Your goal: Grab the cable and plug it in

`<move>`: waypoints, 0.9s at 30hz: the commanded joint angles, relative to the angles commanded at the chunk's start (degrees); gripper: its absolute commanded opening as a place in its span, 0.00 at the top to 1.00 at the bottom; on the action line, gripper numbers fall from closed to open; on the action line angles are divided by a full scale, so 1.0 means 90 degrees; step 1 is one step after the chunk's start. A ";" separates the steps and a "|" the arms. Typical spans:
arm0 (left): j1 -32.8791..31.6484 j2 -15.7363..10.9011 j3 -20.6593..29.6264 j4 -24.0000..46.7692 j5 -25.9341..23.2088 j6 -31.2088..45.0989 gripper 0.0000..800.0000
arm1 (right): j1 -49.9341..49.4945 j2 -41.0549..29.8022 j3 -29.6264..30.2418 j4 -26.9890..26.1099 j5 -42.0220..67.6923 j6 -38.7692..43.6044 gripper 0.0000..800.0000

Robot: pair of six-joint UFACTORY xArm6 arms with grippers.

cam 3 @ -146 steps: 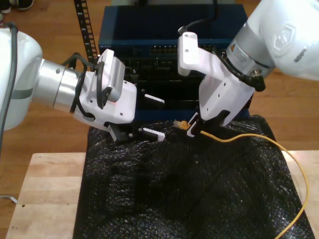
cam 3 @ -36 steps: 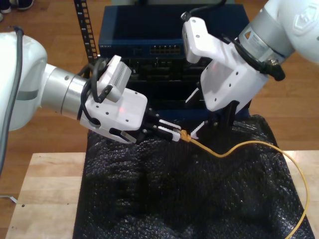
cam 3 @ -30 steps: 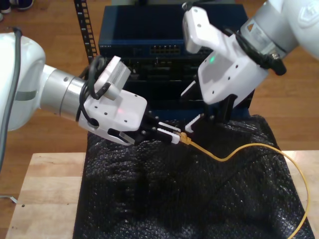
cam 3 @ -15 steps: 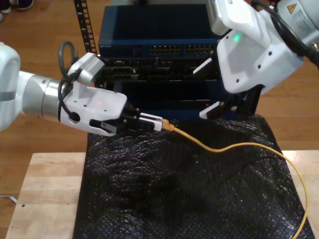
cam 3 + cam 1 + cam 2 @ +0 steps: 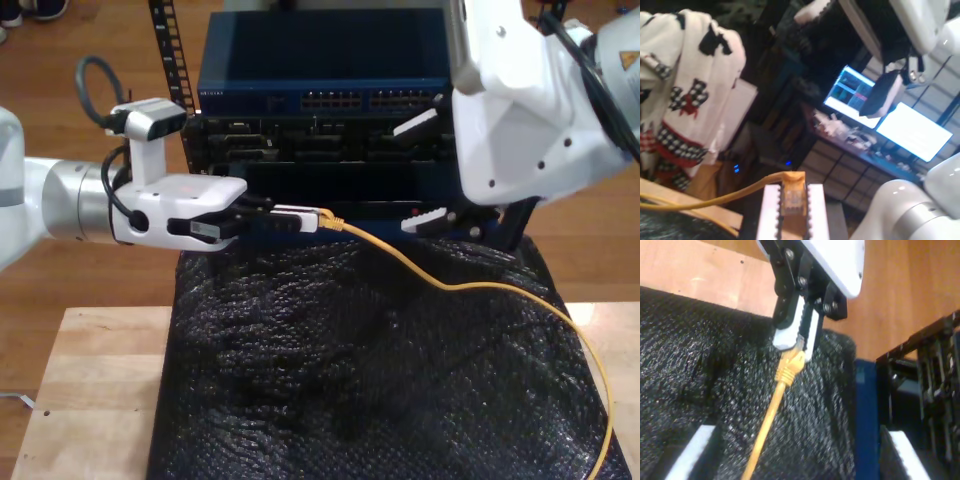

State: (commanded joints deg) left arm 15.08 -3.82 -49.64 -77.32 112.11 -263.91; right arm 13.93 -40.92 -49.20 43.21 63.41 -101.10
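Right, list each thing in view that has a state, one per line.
cable: plug end held off the mat, not plugged in; the rest trails over the mat.
my first gripper: shut on the cable's plug end.
my second gripper: open, holding nothing.
black mat: spread over the table, crinkled.
blue network box: ports visible, none taking the cable.

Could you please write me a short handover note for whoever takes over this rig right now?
First hand: shut on the cable at its plug end, held up near the blue rack.
Second hand: open, holding nothing, over the black mat at the exterior view's right.
Done: cable grabbed; the rest of it trails across the mat.
Left: line up the plug with a rack port and push it in.
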 joint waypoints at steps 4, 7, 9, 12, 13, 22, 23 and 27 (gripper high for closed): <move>0.0020 0.0166 -0.0039 -0.0244 0.0420 -0.0147 1.00 | 0.0010 -0.0117 0.0049 0.0205 -0.0068 -0.0225 0.09; 0.0020 0.0215 -0.0068 -0.0274 0.0654 -0.0166 1.00 | 0.0098 -0.0127 0.0059 0.0205 -0.0068 -0.0264 0.04; 0.0020 0.0254 -0.0088 -0.0283 0.0742 -0.0166 1.00 | 0.0205 -0.0127 0.0068 0.0205 -0.0088 -0.0352 0.00; 0.0020 0.0322 -0.0117 -0.0283 0.0957 -0.0166 0.99 | 0.0361 -0.0137 0.0156 0.0205 -0.0274 -0.0586 0.00; 0.0020 0.0332 -0.0127 -0.0283 0.1006 -0.0176 0.99 | 0.0410 -0.0147 0.0215 0.0205 -0.0391 -0.0625 0.00; 0.0020 0.0440 -0.0127 -0.0332 0.1289 -0.0332 0.99 | 0.1074 -0.0244 0.0635 0.0176 -0.1436 -0.0684 0.01; 0.0020 0.0449 -0.0127 -0.0352 0.1328 -0.0400 0.99 | 0.1123 -0.0264 0.0694 0.0186 -0.1563 -0.0752 0.01; 0.0020 0.0508 -0.0117 -0.0352 0.1416 -0.0567 0.99 | 0.1270 -0.0518 0.1035 0.0205 -0.2129 -0.1016 0.01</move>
State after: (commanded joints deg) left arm 15.25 0.75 -50.69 -80.48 124.86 -269.01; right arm 25.36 -45.58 -39.88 45.05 44.24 -110.24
